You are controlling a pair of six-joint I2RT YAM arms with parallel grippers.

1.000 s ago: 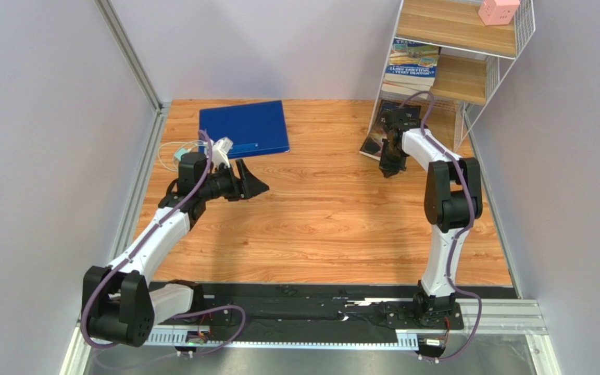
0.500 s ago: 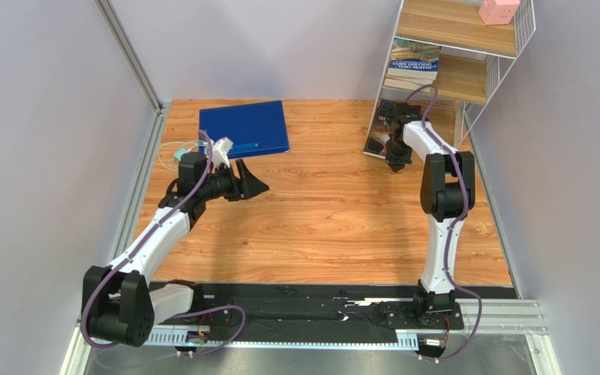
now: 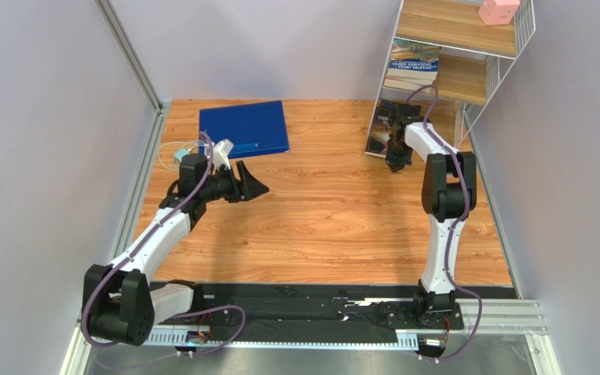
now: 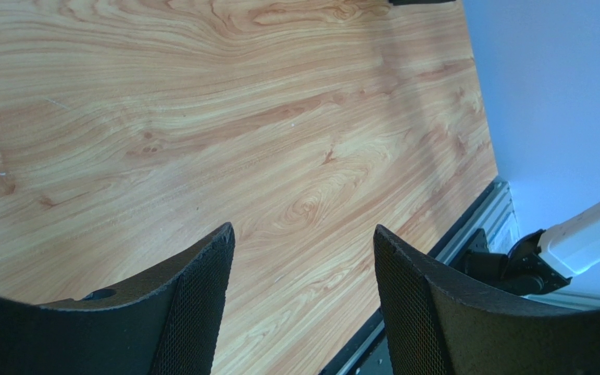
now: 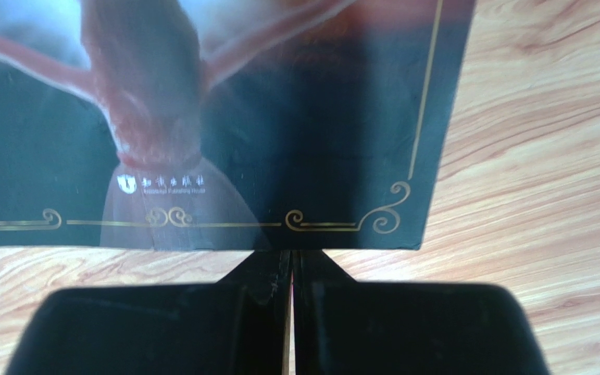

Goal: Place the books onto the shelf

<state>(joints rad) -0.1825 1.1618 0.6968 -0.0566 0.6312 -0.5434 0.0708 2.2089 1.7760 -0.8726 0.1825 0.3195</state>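
right gripper (image 5: 291,254) is pinched closed against the dark book (image 5: 280,117) edge, by the shelf (image 3: 467,78) at 1 o'clock. left gripper (image 4: 303,258) gapes wide, empty, with open tabletop (image 4: 201,117) around.

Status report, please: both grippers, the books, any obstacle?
Left gripper open, empty, above table. Right gripper shut, tips at near edge of dark book at foot of shelf. Other books stacked on middle board. No obstacle seen.

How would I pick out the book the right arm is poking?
Find the white wire shelf in the far right corner. At its foot sits a dark book, the shut right gripper against its edge. Unlike the books stacked on the middle board, it has a gold border.
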